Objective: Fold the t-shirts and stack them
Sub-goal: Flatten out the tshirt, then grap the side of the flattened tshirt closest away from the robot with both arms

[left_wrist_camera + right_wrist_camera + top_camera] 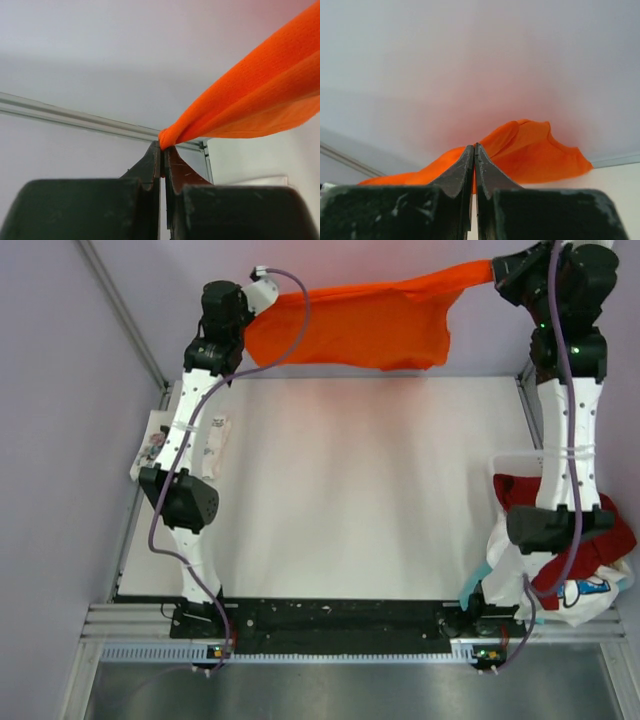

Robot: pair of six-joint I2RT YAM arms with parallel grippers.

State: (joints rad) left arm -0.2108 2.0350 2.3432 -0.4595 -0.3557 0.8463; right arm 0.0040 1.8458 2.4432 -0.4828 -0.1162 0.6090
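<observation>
A bright orange-red t-shirt (360, 325) hangs stretched in the air above the table's far edge, held at both ends. My left gripper (262, 290) is shut on its left end, and the left wrist view shows the cloth (250, 95) pinched at the tips (164, 147). My right gripper (497, 273) is shut on its right end, and the right wrist view shows cloth (535, 155) behind the closed tips (474, 147). A dark red t-shirt (580, 530) lies on a pile at the right. A white flower-print t-shirt (215, 440) lies at the left edge.
The white table (360, 490) spreads below the hanging shirt. A basket (600, 590) at the near right holds the dark red tee and pale clothes. A metal frame rail (120, 310) runs along the far left. Both arms stretch toward the back wall.
</observation>
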